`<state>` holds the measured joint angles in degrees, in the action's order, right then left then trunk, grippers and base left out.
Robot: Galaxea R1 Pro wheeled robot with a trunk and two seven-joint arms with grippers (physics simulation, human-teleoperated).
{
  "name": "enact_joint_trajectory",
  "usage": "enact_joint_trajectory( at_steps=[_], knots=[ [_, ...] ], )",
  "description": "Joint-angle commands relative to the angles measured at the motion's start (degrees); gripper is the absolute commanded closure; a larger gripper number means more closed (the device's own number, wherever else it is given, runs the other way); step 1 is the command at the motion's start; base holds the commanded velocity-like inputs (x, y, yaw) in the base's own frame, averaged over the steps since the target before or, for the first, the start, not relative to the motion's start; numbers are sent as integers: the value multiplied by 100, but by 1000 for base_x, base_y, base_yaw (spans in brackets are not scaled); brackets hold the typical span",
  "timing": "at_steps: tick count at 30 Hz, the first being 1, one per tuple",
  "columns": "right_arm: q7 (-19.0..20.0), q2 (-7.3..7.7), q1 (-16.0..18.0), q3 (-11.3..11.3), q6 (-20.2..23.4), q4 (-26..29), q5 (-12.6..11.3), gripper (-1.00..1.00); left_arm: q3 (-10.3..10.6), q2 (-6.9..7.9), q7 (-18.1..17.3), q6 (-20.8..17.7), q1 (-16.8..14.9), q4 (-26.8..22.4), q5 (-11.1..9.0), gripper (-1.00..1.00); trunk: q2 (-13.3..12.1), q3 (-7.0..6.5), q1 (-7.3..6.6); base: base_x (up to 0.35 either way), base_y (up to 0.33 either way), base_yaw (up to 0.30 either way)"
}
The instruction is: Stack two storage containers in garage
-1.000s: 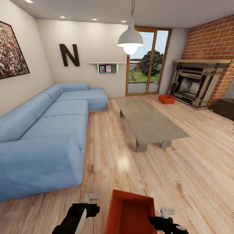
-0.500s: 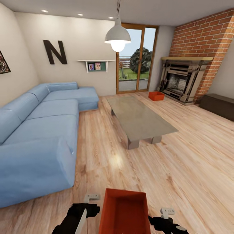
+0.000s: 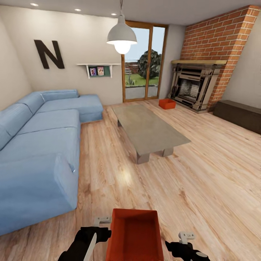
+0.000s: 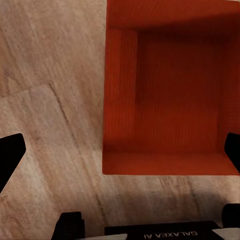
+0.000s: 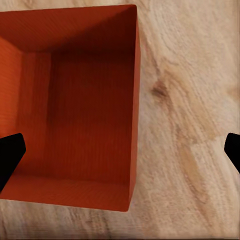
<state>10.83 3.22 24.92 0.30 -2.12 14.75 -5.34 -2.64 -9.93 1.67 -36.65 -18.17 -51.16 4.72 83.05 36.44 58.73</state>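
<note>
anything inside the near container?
Near container: bare red floor and walls, nothing inside as far as the wrist views reach. One wall's inner face is hidden. Wood planks lie beneath.

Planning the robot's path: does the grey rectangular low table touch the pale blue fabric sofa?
Apart. The head view shows a strip of light wood floor between the grey table and the blue sofa.

Head faces room; wrists look down, sharing container (image 3: 135,235).
</note>
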Motion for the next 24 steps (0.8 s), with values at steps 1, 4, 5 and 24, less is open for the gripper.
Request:
enact_joint_trajectory(
  at_steps=[1,4,5,24],
  knots=[
    [30,1,4,4,-16,-7,-52,-100,-17,-7,-18,-26,-2,-8,47,-100,3,15,0,0,0,-41],
    [33,1,4,5,-14,-7,-47,-100,-17,-7,-18,-25,-2,-8,45,-100,3,42,0,0,0,-20],
    [33,2,4,5,-15,-7,-47,-100,-17,-7,-18,-26,-2,-8,45,-100,3,51,0,0,0,-6],
    [57,0,4,22,-19,-4,-9,-100,-17,-7,-18,-78,-7,-8,64,-100,3,226,0,0,0,-1]
  ],
)
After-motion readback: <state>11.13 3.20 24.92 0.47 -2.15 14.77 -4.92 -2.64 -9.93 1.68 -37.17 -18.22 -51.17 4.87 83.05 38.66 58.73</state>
